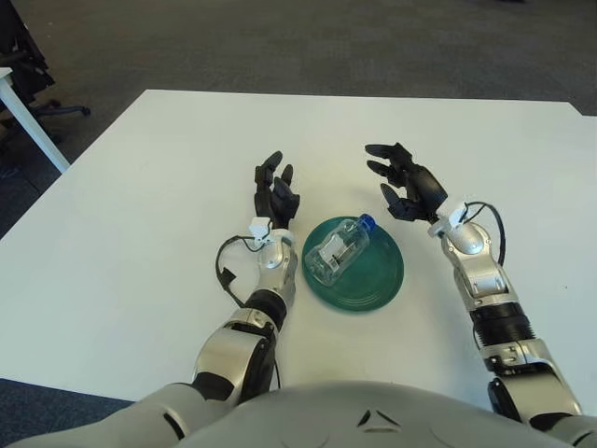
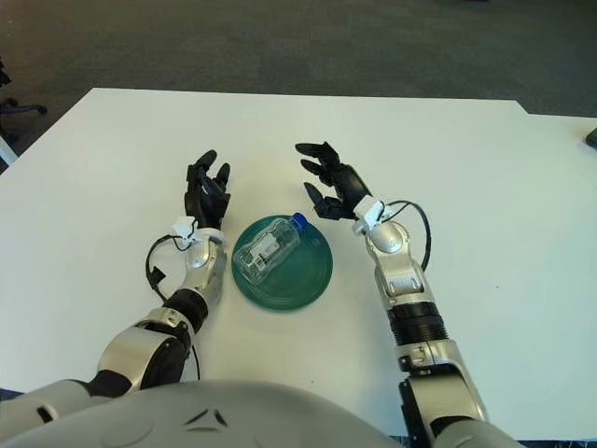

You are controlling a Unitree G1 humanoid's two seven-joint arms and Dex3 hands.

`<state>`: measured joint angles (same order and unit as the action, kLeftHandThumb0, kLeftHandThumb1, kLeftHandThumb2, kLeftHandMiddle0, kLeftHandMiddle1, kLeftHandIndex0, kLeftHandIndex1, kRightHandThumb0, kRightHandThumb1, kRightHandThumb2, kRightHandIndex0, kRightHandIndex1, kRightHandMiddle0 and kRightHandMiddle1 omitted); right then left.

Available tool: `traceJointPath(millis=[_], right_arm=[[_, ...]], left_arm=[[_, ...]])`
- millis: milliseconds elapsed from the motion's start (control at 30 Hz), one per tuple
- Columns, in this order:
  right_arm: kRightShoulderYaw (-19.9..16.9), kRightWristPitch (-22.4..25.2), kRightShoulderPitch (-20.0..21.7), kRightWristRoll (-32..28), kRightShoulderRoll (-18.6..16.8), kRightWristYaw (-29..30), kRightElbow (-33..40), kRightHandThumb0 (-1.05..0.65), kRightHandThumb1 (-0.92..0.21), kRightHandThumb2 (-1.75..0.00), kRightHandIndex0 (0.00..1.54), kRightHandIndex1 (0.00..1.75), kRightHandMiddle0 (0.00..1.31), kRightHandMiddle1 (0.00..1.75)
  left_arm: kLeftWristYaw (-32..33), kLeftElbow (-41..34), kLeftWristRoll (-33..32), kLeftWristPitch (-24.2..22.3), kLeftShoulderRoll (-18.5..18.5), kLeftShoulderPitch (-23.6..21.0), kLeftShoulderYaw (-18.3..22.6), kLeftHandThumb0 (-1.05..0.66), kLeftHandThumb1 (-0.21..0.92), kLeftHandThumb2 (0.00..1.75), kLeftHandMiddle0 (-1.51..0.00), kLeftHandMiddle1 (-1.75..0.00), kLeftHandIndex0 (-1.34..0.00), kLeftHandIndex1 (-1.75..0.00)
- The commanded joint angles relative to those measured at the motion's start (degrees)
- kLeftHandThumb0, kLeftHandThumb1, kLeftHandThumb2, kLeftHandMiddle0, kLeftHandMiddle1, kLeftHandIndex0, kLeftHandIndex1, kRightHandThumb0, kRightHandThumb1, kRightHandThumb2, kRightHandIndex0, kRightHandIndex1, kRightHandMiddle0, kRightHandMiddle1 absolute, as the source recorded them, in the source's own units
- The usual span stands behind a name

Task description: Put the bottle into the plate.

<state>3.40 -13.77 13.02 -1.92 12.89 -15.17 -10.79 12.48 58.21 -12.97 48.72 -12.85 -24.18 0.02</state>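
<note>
One bottle [image 1: 340, 252] is lying on its side inside the one plate [image 1: 382, 280], a round green dish sitting on the white table [image 1: 140, 205]. The bottle is clear plastic with a blue cap, and the cap is pointing toward the far right rim of the plate, while its base is lying toward the near left rim. It is resting wholly within the dish.

Two hands are showing, one on each side of the plate. The left hand [image 1: 276, 194] is showing just beyond the plate's left edge, its dark fingers reaching forward and lying close to one another, relaxed and gripping nothing. It is standing apart from the bottle. The right hand [image 1: 403, 182] is showing beyond the plate's far right edge, near the bottle's cap yet clear of it; its three fingers are spreading wide and curving like an empty claw, holding nothing.

One black chair [image 1: 23, 70] is standing on the dark carpet past the table's left corner, beside one white table leg [image 1: 33, 121]
</note>
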Motion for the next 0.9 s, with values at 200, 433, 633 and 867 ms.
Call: traceJointPath(millis=[200, 433, 633, 867], right_arm=[[-6.17, 6.25, 0.71, -11.08, -8.25, 2.75, -1.99, -0.72, -0.92, -0.71, 0.61, 0.10, 0.21, 0.93], [-6.90, 6.05, 1.03, -11.46, -9.87, 2.70, -4.52, -0.71, -0.92, -0.73, 0.64, 0.11, 0.21, 0.91], [-7.04, 4.77, 0.10, -10.91, -11.57, 3.14, -5.93, -0.71, -0.92, -0.75, 0.64, 0.10, 0.22, 0.90], [-7.43, 4.31, -2.99, -10.17, -13.70, 5.56, -3.91, -0.68, -0.92, -0.75, 0.66, 0.10, 0.23, 0.89]], left_arm=[[0.03, -2.42, 1.43, -3.39, -1.87, 17.47, 1.53, -0.67, 0.92, 0.72, -0.65, -0.21, -0.33, -1.01], [-3.34, -3.80, 0.00, -2.98, -0.08, 18.71, 2.75, -0.66, 0.92, 0.74, -0.64, -0.20, -0.32, -1.00], [-5.72, -6.05, -0.93, -4.26, 1.36, 20.63, 3.86, -0.66, 0.92, 0.76, -0.63, -0.19, -0.30, -0.98], [-8.45, -15.10, -1.46, -7.32, 3.17, 26.27, 3.02, -0.68, 0.92, 0.76, -0.63, -0.19, -0.29, -0.96]])
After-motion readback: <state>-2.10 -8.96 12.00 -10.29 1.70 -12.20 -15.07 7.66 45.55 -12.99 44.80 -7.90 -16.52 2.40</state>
